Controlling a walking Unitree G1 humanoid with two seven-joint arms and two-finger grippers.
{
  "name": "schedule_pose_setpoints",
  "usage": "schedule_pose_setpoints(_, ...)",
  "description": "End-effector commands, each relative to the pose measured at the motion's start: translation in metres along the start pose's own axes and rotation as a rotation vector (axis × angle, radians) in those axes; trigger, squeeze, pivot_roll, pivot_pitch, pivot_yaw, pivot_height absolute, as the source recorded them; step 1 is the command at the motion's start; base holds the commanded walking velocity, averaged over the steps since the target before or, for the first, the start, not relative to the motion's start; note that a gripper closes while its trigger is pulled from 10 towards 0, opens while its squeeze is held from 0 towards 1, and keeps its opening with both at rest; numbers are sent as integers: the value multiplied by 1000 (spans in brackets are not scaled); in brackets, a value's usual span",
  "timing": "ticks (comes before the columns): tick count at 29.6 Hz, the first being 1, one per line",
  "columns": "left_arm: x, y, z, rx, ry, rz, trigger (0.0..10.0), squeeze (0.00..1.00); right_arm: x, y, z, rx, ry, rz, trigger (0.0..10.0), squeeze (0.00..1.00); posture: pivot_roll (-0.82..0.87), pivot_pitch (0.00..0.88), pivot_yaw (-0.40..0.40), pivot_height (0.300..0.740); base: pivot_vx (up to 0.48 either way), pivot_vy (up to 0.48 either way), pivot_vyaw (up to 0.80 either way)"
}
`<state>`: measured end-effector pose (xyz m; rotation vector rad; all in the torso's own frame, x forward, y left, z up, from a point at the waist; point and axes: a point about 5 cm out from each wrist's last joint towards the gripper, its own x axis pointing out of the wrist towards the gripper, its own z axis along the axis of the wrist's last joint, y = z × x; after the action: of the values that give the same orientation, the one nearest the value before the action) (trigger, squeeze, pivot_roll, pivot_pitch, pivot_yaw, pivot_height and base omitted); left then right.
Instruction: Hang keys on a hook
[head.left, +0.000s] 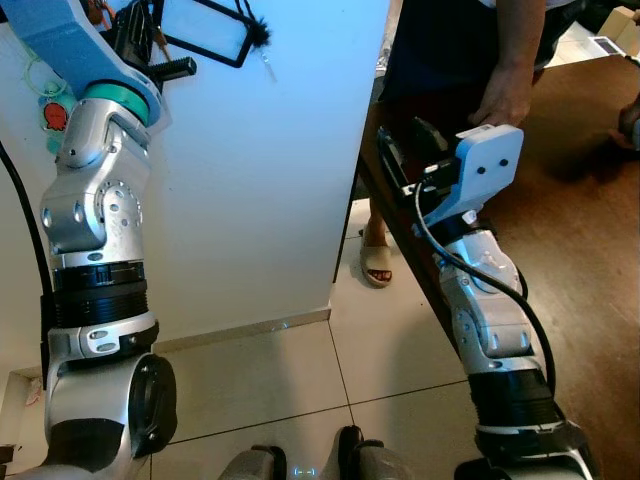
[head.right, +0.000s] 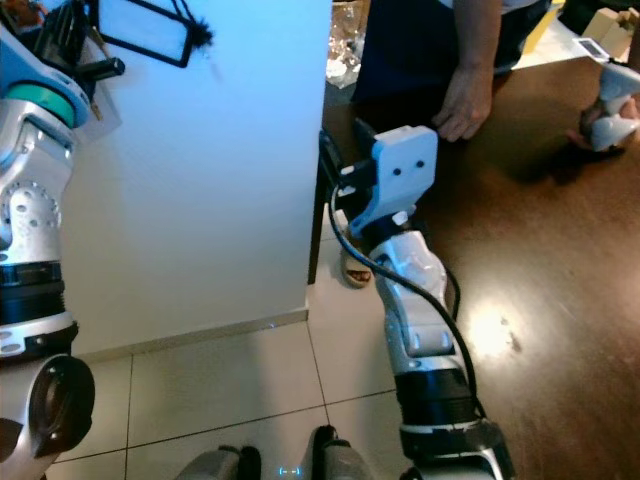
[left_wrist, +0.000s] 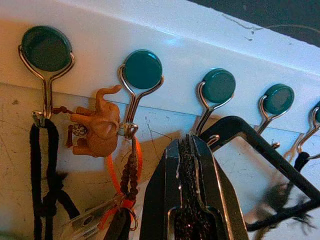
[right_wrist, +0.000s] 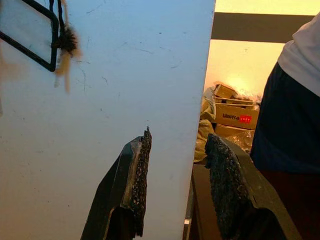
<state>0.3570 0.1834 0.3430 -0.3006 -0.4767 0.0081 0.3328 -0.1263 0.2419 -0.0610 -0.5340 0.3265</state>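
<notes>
The left arm is raised to the far left, against a white wall panel (head.left: 270, 150), with the left gripper (left_wrist: 189, 165) right below a row of wire hooks with green round caps. Its two black fingers are pressed together with no gap; whether anything thin is pinched between them cannot be told. The third hook (left_wrist: 216, 92) stands just above the fingertips and holds a black frame. The second hook (left_wrist: 141, 75) already carries a bunch: a brown elephant charm (left_wrist: 97, 125), an orange cord (left_wrist: 135, 165) with dark beads and a small ring at its end. The first hook (left_wrist: 46, 55) holds a black cord (left_wrist: 42, 175).

No loose keys can be made out; if the beaded bunch is the key set, it is on its hook already. Such a bunch would be light, floppy and prone to swinging, best taken by the ring or the cord just above it, so the ring stays open to slip over the wire.

The right gripper (right_wrist: 175, 185) hangs with its fingers apart and empty, near the panel's edge. A person's hand (head.left: 503, 98) rests on the dark wooden surface (head.left: 580, 230) at right.
</notes>
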Motion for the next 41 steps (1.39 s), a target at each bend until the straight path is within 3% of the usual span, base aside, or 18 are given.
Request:
schedule_pose_setpoints(1,0,-3,0,-12,13,-19,10000,0,-2,1,-1,3,3,1,10000,0,75,142,117,740,0,0,0)
schedule_pose_setpoints(6,-2,-4,2,-2,-4,-42,10000,0,-3,1,-1,2,4,0,10000,0,77,144,117,740,0,0,0)
schedule_pose_setpoints(7,-2,-4,4,2,-13,-45,10000,1000,-3,1,-1,2,4,1,10000,0,79,145,116,740,0,0,0)
schedule_pose_setpoints(11,-3,-4,7,10,-32,-44,10000,1000,-2,1,-2,4,4,2,10000,0,80,144,117,740,0,0,0)
schedule_pose_setpoints(12,-5,-5,11,24,-53,-43,10000,0,-2,1,-2,4,4,2,10000,0,78,145,117,740,0,0,0)
schedule_pose_setpoints(20,-18,-8,19,57,-85,-65,10000,0,-3,0,-2,0,5,0,10000,0,80,146,122,740,0,0,0)
schedule_pose_setpoints(24,-43,-8,17,131,-43,-125,10000,0,-4,0,-2,1,8,-1,10000,0,87,148,121,740,0,0,0)
schedule_pose_setpoints(30,-64,-13,7,152,16,-209,10000,0,-4,1,-3,2,9,3,10000,0,88,147,119,740,0,0,0)
schedule_pose_setpoints(32,-78,-17,1,182,39,-243,10000,0,-4,0,-3,1,10,3,10000,0,85,147,116,740,0,0,0)
schedule_pose_setpoints(33,-84,-19,-3,243,40,-256,10000,0,-4,0,-3,1,11,4,10000,0,86,144,110,740,0,0,0)
schedule_pose_setpoints(39,-96,-23,-14,352,45,-264,10000,0,-5,0,-4,2,12,7,10000,0,80,135,100,740,0,0,0)
schedule_pose_setpoints(41,-98,-20,-22,379,58,-221,10000,0,-6,-1,-3,8,7,5,10000,0,72,126,91,740,0,0,0)
